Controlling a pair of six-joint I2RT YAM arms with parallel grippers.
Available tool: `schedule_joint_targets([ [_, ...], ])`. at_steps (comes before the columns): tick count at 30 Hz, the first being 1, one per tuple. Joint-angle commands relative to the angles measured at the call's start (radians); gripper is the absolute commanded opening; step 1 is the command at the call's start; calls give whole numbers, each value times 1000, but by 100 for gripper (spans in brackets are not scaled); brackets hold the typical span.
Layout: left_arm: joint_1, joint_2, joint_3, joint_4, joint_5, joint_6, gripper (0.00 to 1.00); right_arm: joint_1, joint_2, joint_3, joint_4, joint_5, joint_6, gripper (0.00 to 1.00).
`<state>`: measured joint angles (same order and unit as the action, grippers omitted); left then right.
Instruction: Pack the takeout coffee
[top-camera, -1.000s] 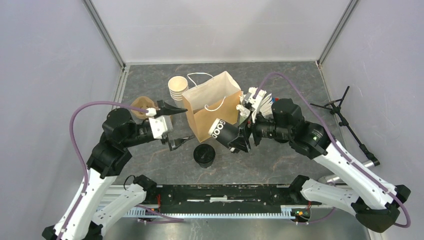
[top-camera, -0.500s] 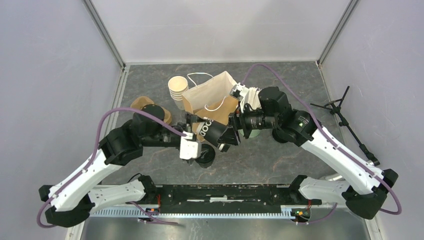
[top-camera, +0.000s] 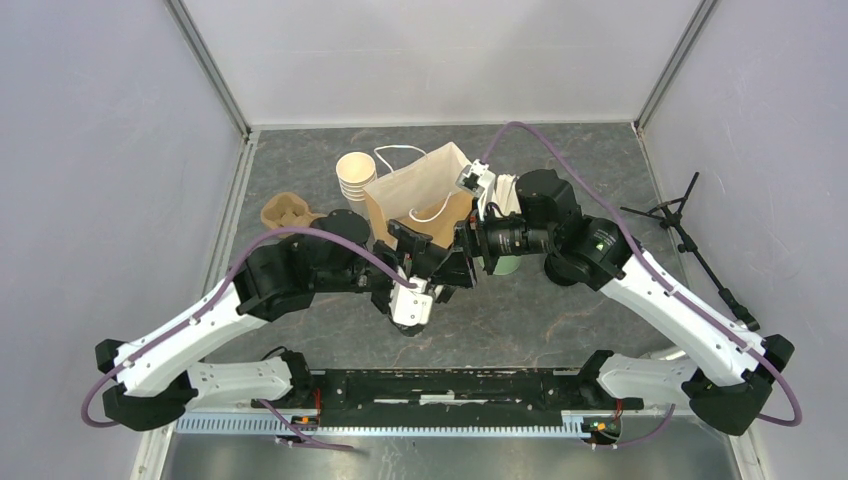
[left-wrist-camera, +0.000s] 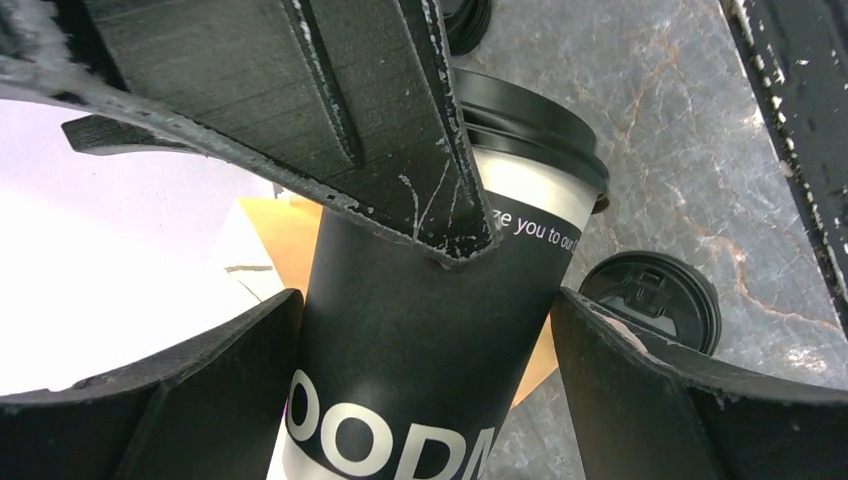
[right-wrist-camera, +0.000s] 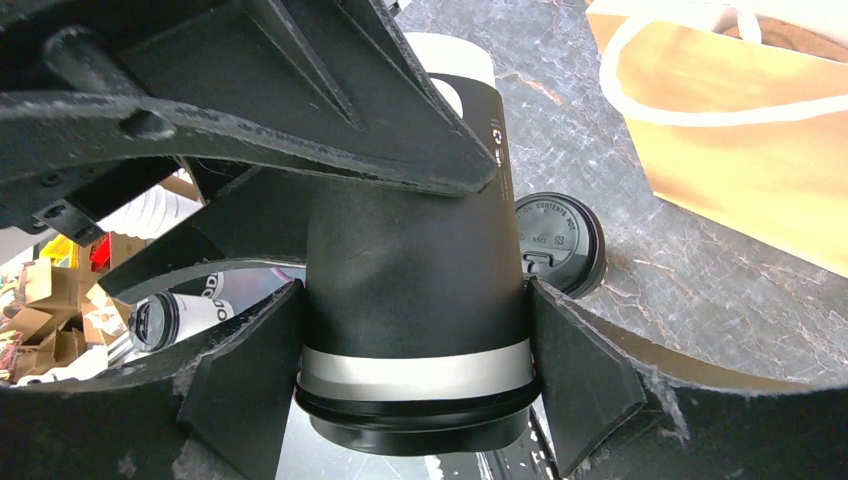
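Grey marbled table (top-camera: 560, 300), white walls. Right gripper (right-wrist-camera: 415, 385): clamped on black-sleeved lidded coffee cup (right-wrist-camera: 410, 260), lifted beside brown paper bag (top-camera: 420, 195). Left gripper (left-wrist-camera: 420, 400): wide, straddling same cup. Advice: close left squarely mid-sleeve before right releases. Loose black lids (left-wrist-camera: 655, 300): on table.

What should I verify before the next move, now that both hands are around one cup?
1. Right hand shut on the cup: ok.
2. Left hand open, astride the same cup: ok.
3. Lid seated on that cup: ok.
4. Loose black lids, on the table: ok.
5. Bag standing: ok.
6. Bag mouth wide enough: cannot tell.
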<state>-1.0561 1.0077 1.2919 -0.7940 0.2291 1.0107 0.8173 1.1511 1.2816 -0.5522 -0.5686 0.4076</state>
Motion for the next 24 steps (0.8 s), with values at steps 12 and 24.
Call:
schedule_joint_targets([
  [12, -31, 0, 52, 31, -31, -29, 81, 5, -39, 28, 69, 6, 12, 91],
  [24, -30, -4, 42, 153, -69, -252, 75, 4, -204, -45, 249, 260, -6, 98],
])
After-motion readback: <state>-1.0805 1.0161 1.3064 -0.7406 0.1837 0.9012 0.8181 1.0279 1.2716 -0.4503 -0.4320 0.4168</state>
